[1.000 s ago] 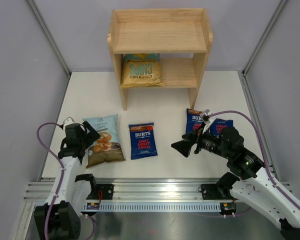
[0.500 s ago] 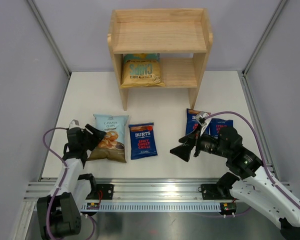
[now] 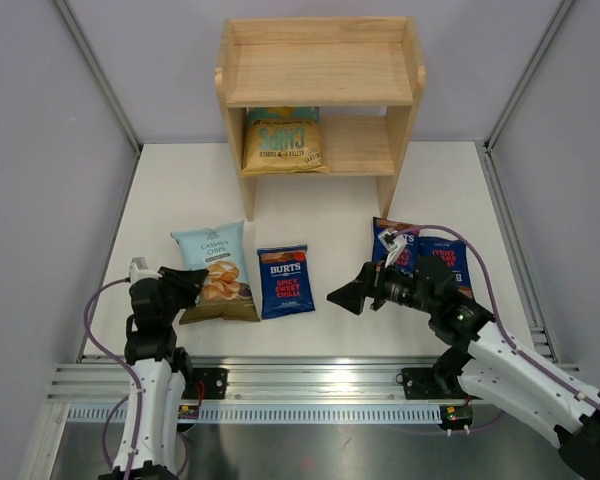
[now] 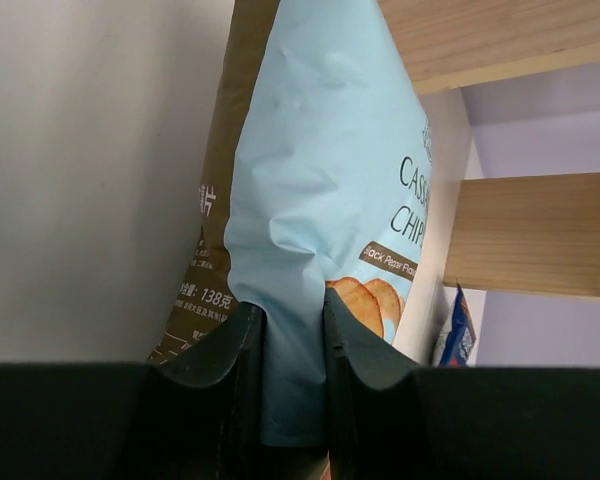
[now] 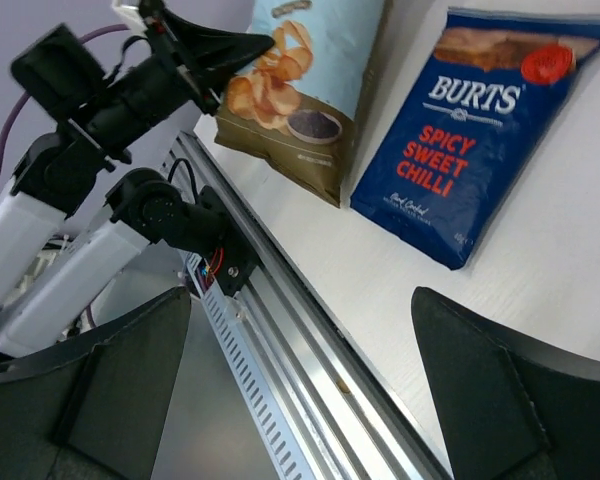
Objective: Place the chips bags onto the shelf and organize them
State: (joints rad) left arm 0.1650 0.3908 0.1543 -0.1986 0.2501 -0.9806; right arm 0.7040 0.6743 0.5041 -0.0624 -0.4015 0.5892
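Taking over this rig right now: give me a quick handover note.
The left gripper is shut on the Cassava Chips bag, pinching its left edge at the table's front left.
The right gripper is open and holds nothing, hovering just right of the middle Burts bag.
Two other Burts bags lie flat at right.
Done: the yellow bag is on the shelf's lower tier.
Left: shelve the Cassava bag and all three Burts.

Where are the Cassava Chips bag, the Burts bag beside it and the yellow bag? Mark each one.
Cassava Chips bag [image 3: 218, 278]: top external view, on the chips picture on its front.
Burts bag [image 3: 285, 283]: top external view, on its red lettering.
yellow bag [image 3: 284, 140]: top external view, on its printed front face.
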